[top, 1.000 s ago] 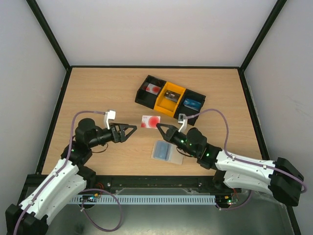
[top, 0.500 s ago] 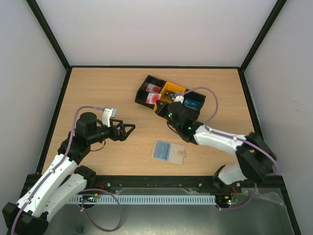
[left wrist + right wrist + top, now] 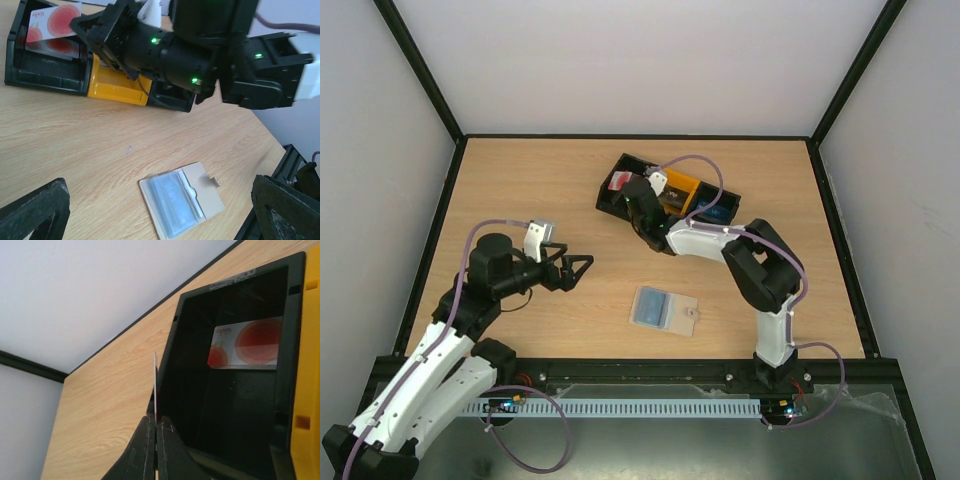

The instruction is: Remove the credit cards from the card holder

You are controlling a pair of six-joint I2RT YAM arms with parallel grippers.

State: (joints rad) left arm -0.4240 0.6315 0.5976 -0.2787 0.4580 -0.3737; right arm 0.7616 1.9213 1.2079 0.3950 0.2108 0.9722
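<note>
The card holder (image 3: 661, 310) lies flat on the table, a pale sleeve with its beige flap open; in the left wrist view (image 3: 181, 204) a bluish card shows through it. My right gripper (image 3: 629, 192) is shut on a red-and-white credit card (image 3: 54, 19), edge-on in the right wrist view (image 3: 155, 385), at the left black compartment's outer wall. My right gripper (image 3: 156, 426) pinches its right edge. Another red-and-white card (image 3: 247, 344) lies in that compartment. My left gripper (image 3: 582, 268) is open and empty, left of the holder (image 3: 160, 200).
The black-and-yellow three-compartment tray (image 3: 669, 217) stands at the back middle, its yellow compartment (image 3: 677, 193) holding a dark item and its right black compartment (image 3: 713, 211) a blue one. The right arm stretches across the table from the near right edge.
My right gripper carried the red-and-white card from beside the card holder back to the tray's left compartment. My left gripper drew slightly left and stayed open.
</note>
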